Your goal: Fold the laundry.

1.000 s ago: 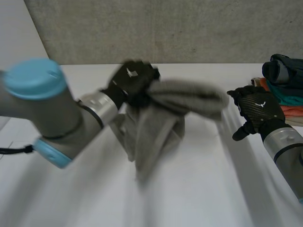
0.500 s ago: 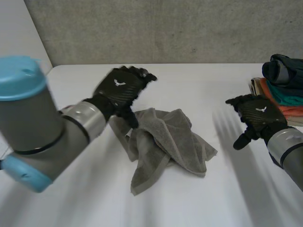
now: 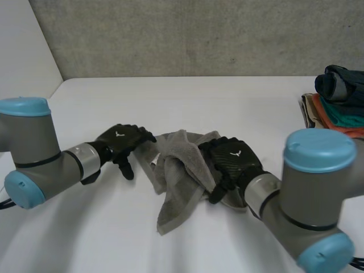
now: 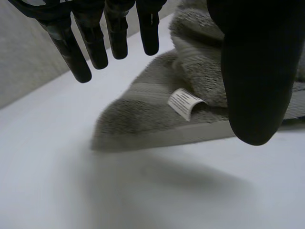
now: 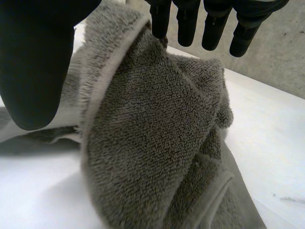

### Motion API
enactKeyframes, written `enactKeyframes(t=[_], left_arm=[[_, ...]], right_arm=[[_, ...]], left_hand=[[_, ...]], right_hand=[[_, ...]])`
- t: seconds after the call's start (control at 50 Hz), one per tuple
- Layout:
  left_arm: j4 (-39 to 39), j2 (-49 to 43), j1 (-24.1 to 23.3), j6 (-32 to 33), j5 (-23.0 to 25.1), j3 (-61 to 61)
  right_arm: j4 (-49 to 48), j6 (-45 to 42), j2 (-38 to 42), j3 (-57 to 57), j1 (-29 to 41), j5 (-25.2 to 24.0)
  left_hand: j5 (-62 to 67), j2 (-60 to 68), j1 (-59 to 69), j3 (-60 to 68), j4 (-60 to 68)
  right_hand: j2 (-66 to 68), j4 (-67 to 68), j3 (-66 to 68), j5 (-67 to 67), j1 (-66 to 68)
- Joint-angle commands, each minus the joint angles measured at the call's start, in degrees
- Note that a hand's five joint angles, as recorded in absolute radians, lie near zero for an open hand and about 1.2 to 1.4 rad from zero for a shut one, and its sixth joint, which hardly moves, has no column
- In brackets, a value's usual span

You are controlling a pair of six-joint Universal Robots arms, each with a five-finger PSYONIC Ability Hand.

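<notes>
The towel [image 3: 177, 182] is plain grey-brown terry with a smoother band along its hem; its label [image 4: 185, 102] is white with fine dark lines. The surface [image 3: 227, 102] is white. The left hand [image 3: 120, 142] and right hand [image 3: 230, 162] are black, each with a small white mark. At the surface's right edge, the clothes [image 3: 338, 94] show navy, teal, orange and beige.

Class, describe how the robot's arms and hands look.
The left arm and right arm are grey tubes with round light-blue caps and silver wrist rings. The left hand and right hand are black, each with a small white emblem on its back.
</notes>
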Motion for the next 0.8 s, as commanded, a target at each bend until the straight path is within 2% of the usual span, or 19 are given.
enactKeyframes(t=[0.02, 0.06, 0.08, 0.1, 0.22, 0.38, 0.52, 0.56, 0.64, 0.72, 0.8], left_arm=[[-0.4, -1.6, -3.0, -6.4, -0.3, 0.7], [-0.1, -1.8, -4.8, -8.6, -0.4, 1.1], [0.2, -1.9, -5.2, -9.3, -0.5, 1.3], [0.4, -1.9, -5.6, -9.8, -0.6, 1.5], [5.5, -1.8, -7.1, -14.3, -3.7, 2.9], [5.7, -4.6, -8.9, -17.4, -4.2, 6.2], [5.3, -9.4, -12.9, -19.4, -3.8, 9.5], [4.7, -9.9, -13.6, -20.5, -3.6, 9.9], [3.5, -9.7, -14.4, -22.0, -4.3, 10.4], [3.8, -6.6, -13.5, -22.4, -7.3, 10.3], [3.6, 1.6, -10.4, -22.0, -10.2, 9.2]], right_arm=[[-2.0, -0.2, 6.8, -5.7, 2.7, 2.4], [-2.0, -0.1, 7.2, -6.3, 2.9, 2.6], [-2.2, -0.2, 7.1, -6.4, 2.9, 2.9], [-2.2, -0.2, 7.1, -6.4, 2.8, 2.9], [-2.2, -1.1, 6.0, -5.5, 2.2, 3.2], [-2.0, -1.6, -4.5, -0.9, 1.7, 1.1], [-1.9, -2.2, -12.7, 1.1, 1.7, -2.4], [-2.0, -2.2, -15.0, 1.4, 1.7, -2.8], [-1.9, -2.4, -16.6, 1.4, 1.2, -2.8], [-0.9, -4.4, -16.6, 1.2, -2.6, -2.7], [0.5, -9.9, -16.0, 0.7, -7.8, -2.5]], left_hand=[[2.6, 2.9, 2.6, 3.0, 2.6], [2.0, 2.3, 1.9, 2.3, 1.9], [2.0, 2.3, 1.9, 2.3, 1.9], [2.0, 2.3, 1.9, 2.3, 1.9], [2.0, 2.3, 1.9, 2.3, 1.9], [-1.9, -1.6, -1.9, -1.6, -2.0], [-1.8, -1.4, -1.8, -1.4, -1.8], [5.3, 5.6, 5.3, 5.6, 5.2], [59.9, 60.2, 59.9, 60.2, 59.8], [62.5, 62.8, 62.5, 62.8, 62.4], [62.5, 62.8, 62.5, 62.8, 62.4]], right_hand=[[27.9, 27.7, 27.7, 27.4, 27.0], [43.0, 42.8, 42.8, 42.5, 42.1], [59.9, 59.7, 59.7, 59.4, 59.0], [66.1, 65.9, 65.9, 65.6, 65.2], [67.4, 67.3, 67.3, 66.9, 66.5], [67.4, 67.3, 67.3, 66.9, 66.5], [67.4, 67.3, 67.3, 66.9, 66.5], [67.4, 67.3, 67.3, 66.9, 66.5], [67.4, 67.3, 67.3, 66.9, 66.5], [67.4, 67.3, 67.3, 66.9, 66.5], [67.4, 67.3, 67.3, 66.9, 66.5]])
